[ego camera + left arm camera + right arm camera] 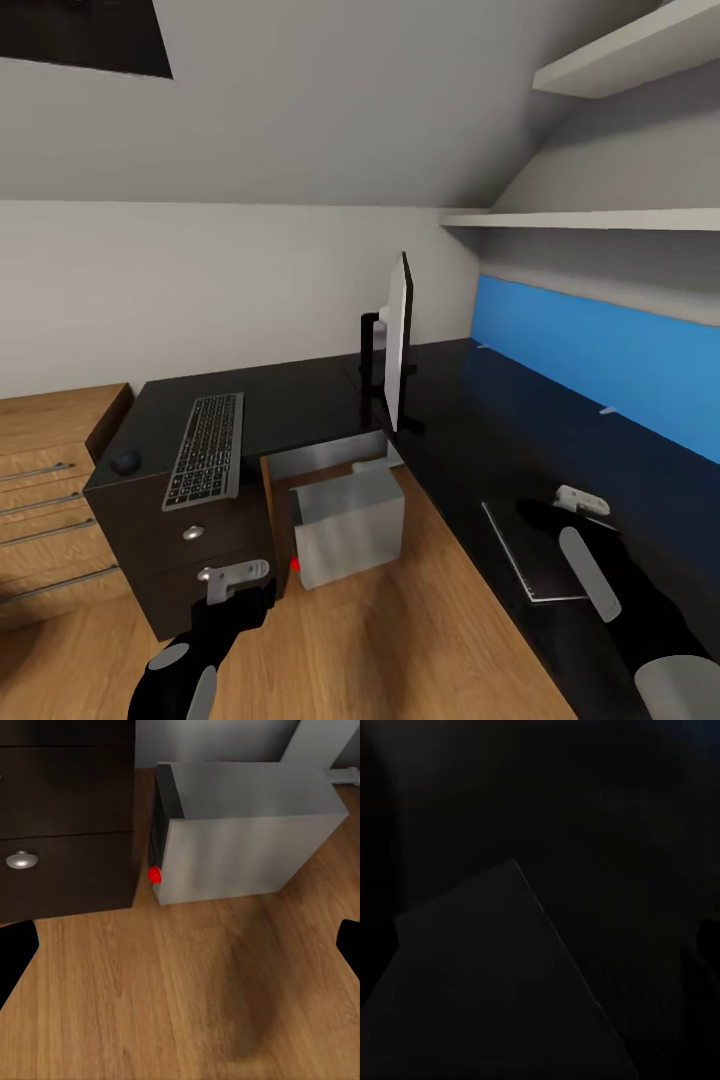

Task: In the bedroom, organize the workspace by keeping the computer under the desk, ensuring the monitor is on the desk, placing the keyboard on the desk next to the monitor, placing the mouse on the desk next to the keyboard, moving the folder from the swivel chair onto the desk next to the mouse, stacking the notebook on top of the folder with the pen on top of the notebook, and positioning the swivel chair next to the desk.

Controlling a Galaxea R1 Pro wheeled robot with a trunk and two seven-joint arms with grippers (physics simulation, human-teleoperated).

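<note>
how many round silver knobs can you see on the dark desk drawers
2. On the drawer unit under the keyboard: the upper knob on the top drawer front, the lower knob on the drawer below, just beside the left gripper. The arm may hide more lower down.

The right wrist view is almost wholly dark; a flat dark notebook [487, 990] barely stands out from the black desk [607, 810], and its lower part runs off the frame at 6 o'clock. In the head view the monitor [398, 340] stands edge-on, so its screen cannot be read. The computer [348, 520] is partly hidden behind the drawer unit at 9 o'clock of it. The left gripper [237, 583] is seen from behind, its jaw gap unclear; in its wrist view only dark fingertips [15, 949] show at the frame's edges. The right gripper [585, 505] is likewise unreadable.
</note>
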